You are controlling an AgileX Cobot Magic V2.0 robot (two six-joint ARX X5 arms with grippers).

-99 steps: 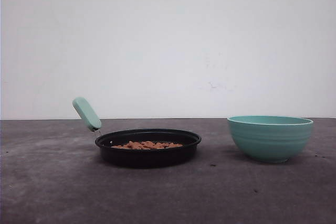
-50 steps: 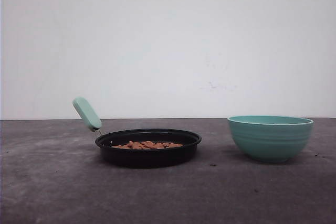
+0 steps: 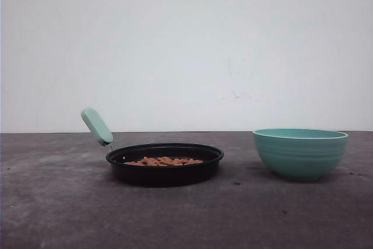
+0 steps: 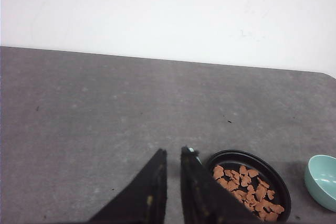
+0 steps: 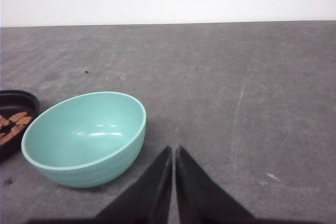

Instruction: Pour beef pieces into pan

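Beef pieces (image 3: 164, 161) lie in a low heap inside the pan (image 3: 164, 171), so the pour looks done; the teal bowl (image 5: 86, 137) beside it stands upright and empty on the counter (image 3: 58, 214). Nearest the cameras, the left claw (image 4: 173, 153) and right claw (image 5: 173, 148) both hang above the counter, the left's fingers slightly apart and the right's together, holding nothing.

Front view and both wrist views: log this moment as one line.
beef pieces: in pan | bowl: upright, empty, apart from pan | left pincer: slightly open, holding nothing | right pincer: shut, holding nothing | table: few stray crumbs
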